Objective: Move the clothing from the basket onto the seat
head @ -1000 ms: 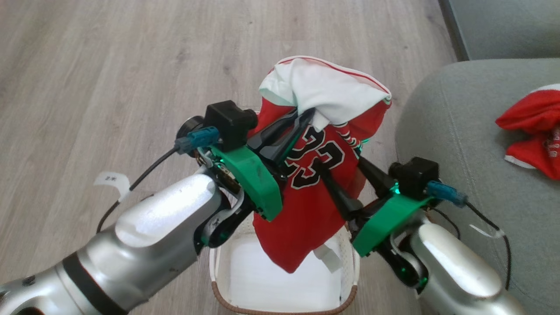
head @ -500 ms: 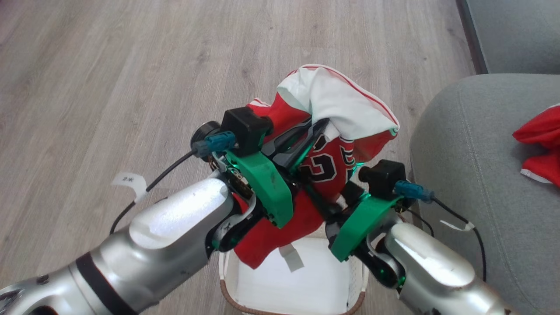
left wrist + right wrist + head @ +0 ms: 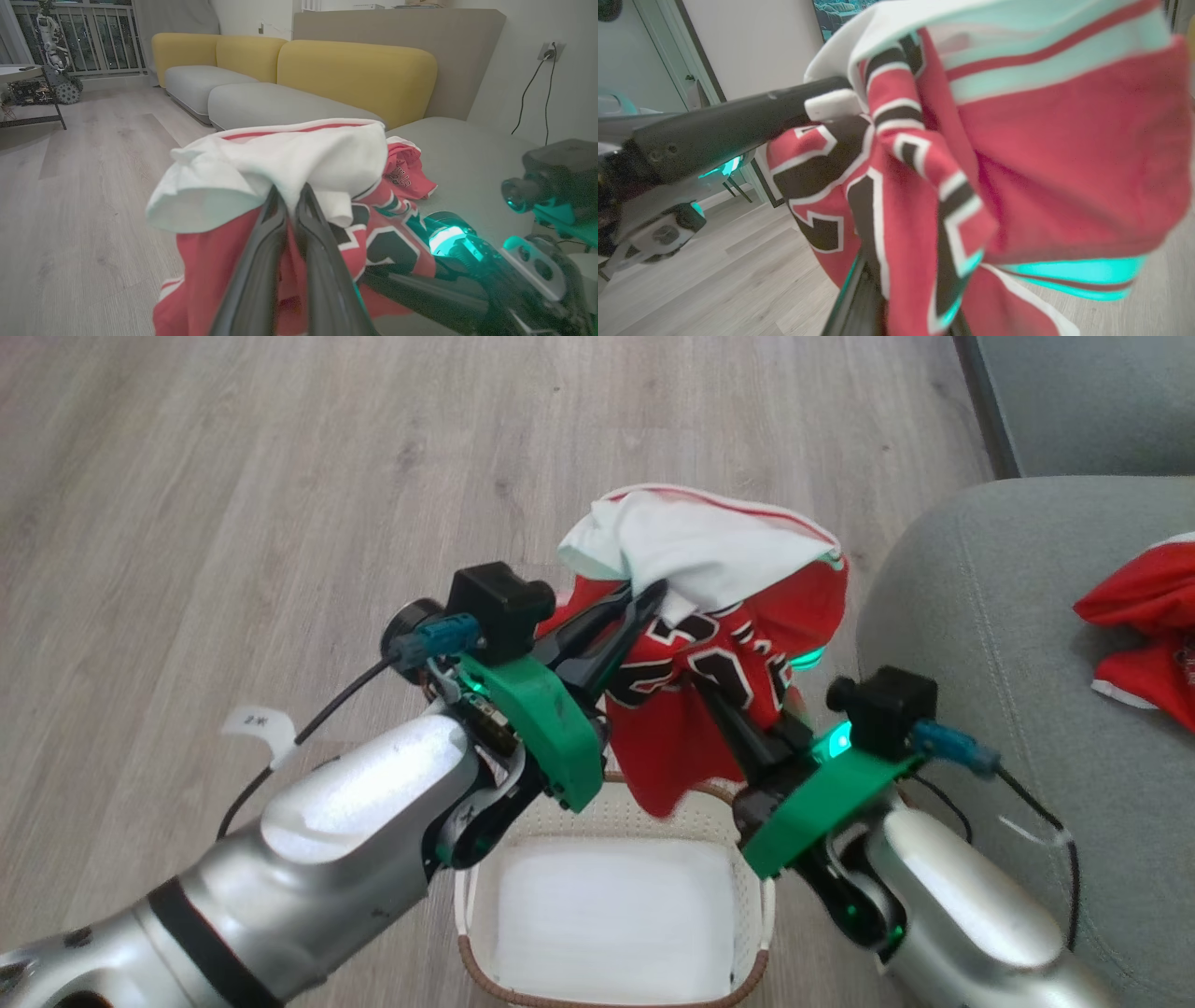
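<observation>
The basket (image 3: 752, 915) stands nearest, in the middle, on the wooden floor (image 3: 233, 476), with its white bottom showing. Above its far rim hangs a red jersey (image 3: 672, 756), lifted clear of the basket and bunched up between the two arms. Its lowest red corner dangles over the far wall.

The left gripper (image 3: 649, 597) comes in from the left. Its two dark fingers are pressed together on a fold of the jersey's white lining at the top of the bundle. The left wrist view shows the cloth pinched between them.

The right gripper (image 3: 709, 686) comes in from the right, a little lower. Its fingers are closed on the red cloth at the large black number. In the right wrist view the cloth drapes over the fingers and hides most of them.

Just right of the basket is the grey-green seat (image 3: 980, 616). A second jersey (image 3: 1139, 625) lies crumpled on it towards the far right, well apart from the held one. Farther back, in the left wrist view, a sofa with yellow backrests (image 3: 355, 70) runs along the wall.
</observation>
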Robot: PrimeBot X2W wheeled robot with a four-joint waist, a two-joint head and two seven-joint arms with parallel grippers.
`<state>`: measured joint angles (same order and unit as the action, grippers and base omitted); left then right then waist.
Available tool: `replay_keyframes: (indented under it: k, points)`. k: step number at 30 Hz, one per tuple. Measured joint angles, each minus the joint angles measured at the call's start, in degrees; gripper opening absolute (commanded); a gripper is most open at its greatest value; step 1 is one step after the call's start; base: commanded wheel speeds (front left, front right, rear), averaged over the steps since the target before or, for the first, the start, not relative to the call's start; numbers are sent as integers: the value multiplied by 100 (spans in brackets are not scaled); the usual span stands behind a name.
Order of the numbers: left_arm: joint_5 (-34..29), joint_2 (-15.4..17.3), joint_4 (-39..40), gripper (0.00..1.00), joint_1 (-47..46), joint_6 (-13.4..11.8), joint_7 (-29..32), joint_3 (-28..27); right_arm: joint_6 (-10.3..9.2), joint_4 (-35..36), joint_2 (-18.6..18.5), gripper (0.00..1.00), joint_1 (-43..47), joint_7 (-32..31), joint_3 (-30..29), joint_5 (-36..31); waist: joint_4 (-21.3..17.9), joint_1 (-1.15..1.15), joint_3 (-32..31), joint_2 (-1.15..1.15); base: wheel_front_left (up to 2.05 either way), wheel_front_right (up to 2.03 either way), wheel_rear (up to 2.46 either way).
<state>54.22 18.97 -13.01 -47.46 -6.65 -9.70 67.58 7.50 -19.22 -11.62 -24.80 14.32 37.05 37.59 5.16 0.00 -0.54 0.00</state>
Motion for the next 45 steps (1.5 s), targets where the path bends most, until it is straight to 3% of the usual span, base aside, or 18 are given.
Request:
replay_keyframes:
  k: [5,6,7,8,9,23,32,45]
  points:
    - [43,35,-68,0,119,-49,-2,-2,0,389,-155,0,371,0,-207,-135,-102,0,5,0,0,0,0]
    - [64,35,-79,15,122,-52,3,0,0,470,-166,0,414,0,-277,-155,-126,0,5,0,0,0,0]
    - [67,37,-88,45,122,-63,3,-1,1,541,-169,0,452,1,-353,-192,-151,0,4,0,0,0,0]
    - [67,40,-92,95,122,-97,3,-1,0,608,-183,0,477,1,-416,-222,-178,0,4,0,0,0,0]
    - [67,41,-94,100,122,-94,3,-1,1,686,-203,0,512,1,-515,-257,-207,0,8,0,0,0,0]
    - [40,105,214,100,228,-112,-78,36,0,1426,-466,0,1027,8,-1525,-614,-812,0,75,0,0,0,0]
    - [-64,148,400,100,409,-232,-211,65,0,1813,-690,0,1280,13,-2096,-743,-1490,0,152,0,0,0,0]
    - [-260,179,495,100,427,-293,-222,216,0,2208,-680,0,1384,-56,-2516,-931,-2350,0,336,0,0,0,0]
